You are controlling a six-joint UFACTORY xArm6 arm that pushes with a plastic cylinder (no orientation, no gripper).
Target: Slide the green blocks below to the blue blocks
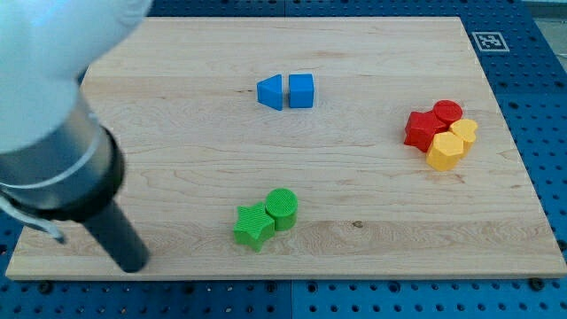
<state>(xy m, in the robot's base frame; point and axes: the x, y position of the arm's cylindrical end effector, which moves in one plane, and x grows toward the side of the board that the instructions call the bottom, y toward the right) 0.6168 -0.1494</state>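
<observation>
A green star block and a green round block lie touching each other near the view's bottom middle of the wooden board. A blue triangular block and a blue cube sit side by side at the view's top middle. My tip rests on the board at the view's bottom left, well to the left of the green blocks and apart from them.
A cluster of blocks lies at the view's right: a red star, a red round block, a yellow hexagon and a yellow block. The arm's large white and grey body covers the top left.
</observation>
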